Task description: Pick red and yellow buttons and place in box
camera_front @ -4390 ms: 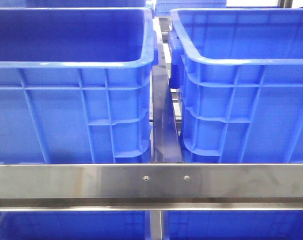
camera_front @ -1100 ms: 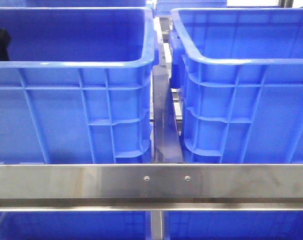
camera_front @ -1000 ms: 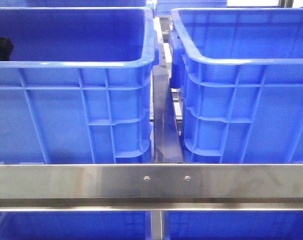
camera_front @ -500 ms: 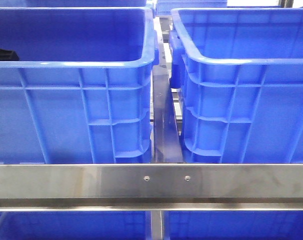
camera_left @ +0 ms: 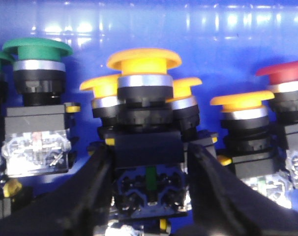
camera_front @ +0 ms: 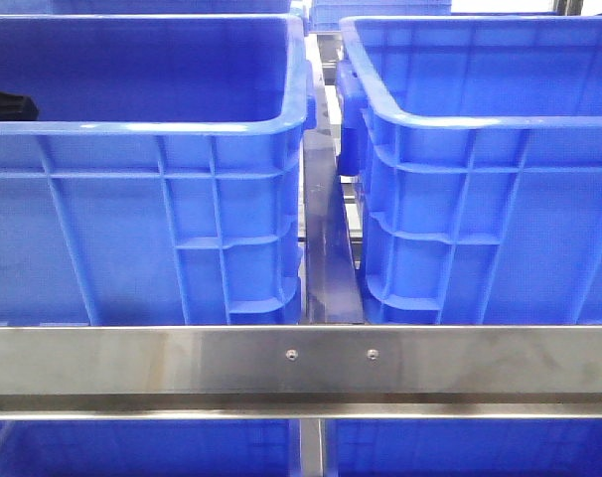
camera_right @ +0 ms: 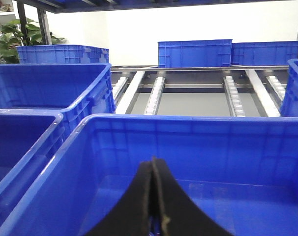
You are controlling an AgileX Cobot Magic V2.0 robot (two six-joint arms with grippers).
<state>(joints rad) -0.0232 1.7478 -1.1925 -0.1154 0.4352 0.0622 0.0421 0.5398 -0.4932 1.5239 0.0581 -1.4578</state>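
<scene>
Several push buttons stand on the blue floor of a crate in the left wrist view. A yellow button [camera_left: 144, 61] with a black and blue body is straight ahead of my left gripper [camera_left: 148, 164]. The gripper is open, its fingers [camera_left: 97, 177] close on either side of that body. Two yellow buttons sit behind it, another yellow button [camera_left: 242, 101] is to one side, and a red button [camera_left: 286, 73] is at the frame's edge. My right gripper [camera_right: 153, 164] is shut and empty above an empty blue box [camera_right: 188, 123]. The front view shows only a black bit of the left arm [camera_front: 3, 104].
Green buttons [camera_left: 37, 49] stand beside the yellow ones. In the front view, a left crate [camera_front: 142, 127] and a right crate [camera_front: 480, 124] sit side by side behind a steel rail [camera_front: 301, 358]. More blue crates [camera_right: 50, 83] and roller tracks [camera_right: 232, 93] lie beyond.
The black part of the left arm came into view inside the left crate about a second ago and has sunk lower behind its rim. Nothing else moved.
</scene>
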